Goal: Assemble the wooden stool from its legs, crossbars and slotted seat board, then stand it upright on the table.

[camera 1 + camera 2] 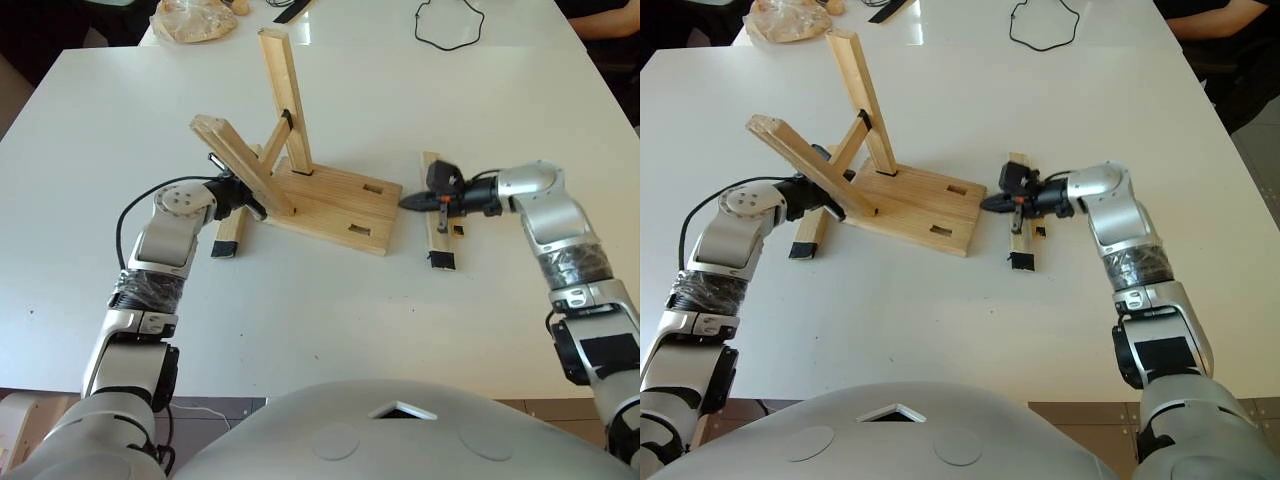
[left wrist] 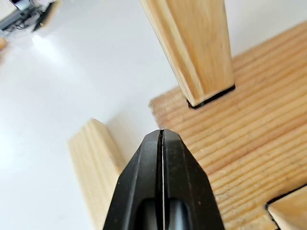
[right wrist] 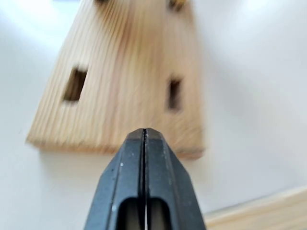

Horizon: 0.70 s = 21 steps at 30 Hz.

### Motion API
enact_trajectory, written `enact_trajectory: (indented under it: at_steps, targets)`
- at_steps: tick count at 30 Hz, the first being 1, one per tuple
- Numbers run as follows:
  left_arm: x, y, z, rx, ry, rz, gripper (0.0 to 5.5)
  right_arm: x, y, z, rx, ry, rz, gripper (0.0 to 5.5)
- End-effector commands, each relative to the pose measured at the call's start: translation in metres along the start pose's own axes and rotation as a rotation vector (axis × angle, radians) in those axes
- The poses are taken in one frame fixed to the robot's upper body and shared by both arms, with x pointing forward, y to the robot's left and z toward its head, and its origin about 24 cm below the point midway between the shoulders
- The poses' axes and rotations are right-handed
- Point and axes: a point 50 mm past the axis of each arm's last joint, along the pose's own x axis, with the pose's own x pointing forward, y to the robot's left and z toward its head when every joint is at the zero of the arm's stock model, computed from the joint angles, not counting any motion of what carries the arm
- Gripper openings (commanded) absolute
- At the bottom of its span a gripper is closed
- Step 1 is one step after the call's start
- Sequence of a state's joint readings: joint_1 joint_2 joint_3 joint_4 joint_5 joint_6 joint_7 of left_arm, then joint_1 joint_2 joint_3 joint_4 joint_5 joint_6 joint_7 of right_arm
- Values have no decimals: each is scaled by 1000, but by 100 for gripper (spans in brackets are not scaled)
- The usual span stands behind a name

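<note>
Right, seat board (image 1: 335, 208) lies flat mid-table (image 1: 300, 330), slotted face up. Two legs are seated in its slots on my left side. The far leg (image 1: 285, 95) rises steeply, tilted a little away from me. The near leg (image 1: 240, 160) leans hard out to my left, past the board's edge. A short crossbar (image 1: 276, 140) runs slantwise between the two. Two slots (image 3: 75, 84) on my right half of the board stand open.

My left gripper (image 2: 162, 136) has its fingers pressed flat together, with nothing between them. Its tip sits low at the board's left edge, just beside the foot of the far leg where that enters its slot. From the head, this gripper (image 1: 248, 198) sits tucked under the leaning leg. A loose leg (image 1: 232, 232) with a dark end cap lies on the table just beside it, partly under my wrist.

My right gripper (image 3: 145, 134) is likewise closed tight and empty. Its tip points at the board's right edge, very close. I cannot tell whether it touches. From the head it (image 1: 410, 202) hangs over loose bars (image 1: 438, 230) lying side by side on the table, just right of the board and apart from it.

Far edge of the table: a crumpled clear bag (image 1: 195, 20) to the left, a looped black cable (image 1: 450, 28) to the right, both well apart from the work.
</note>
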<state>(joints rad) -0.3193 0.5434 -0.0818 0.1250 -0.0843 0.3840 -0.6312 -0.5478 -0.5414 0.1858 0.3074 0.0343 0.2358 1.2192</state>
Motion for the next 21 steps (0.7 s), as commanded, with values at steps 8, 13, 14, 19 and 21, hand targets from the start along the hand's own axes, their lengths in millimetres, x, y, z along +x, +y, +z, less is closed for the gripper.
enact_trajectory:
  at_steps: [8,13,14,19,21]
  targets:
    - [-76,4,-1,-34,35,17,0,27,-37,-2,3,22,-268,1]
    - [-99,-42,5,-33,28,-281,0,32,-43,-16,44,47,-314,1]
    - [-99,-51,5,-42,23,-318,0,35,-43,-17,53,48,-306,1]
    - [-73,-93,-20,-98,93,-373,0,55,-33,-18,50,46,-185,1]
    - [-58,-101,-33,-100,141,-353,0,60,-28,-19,54,44,-112,1]
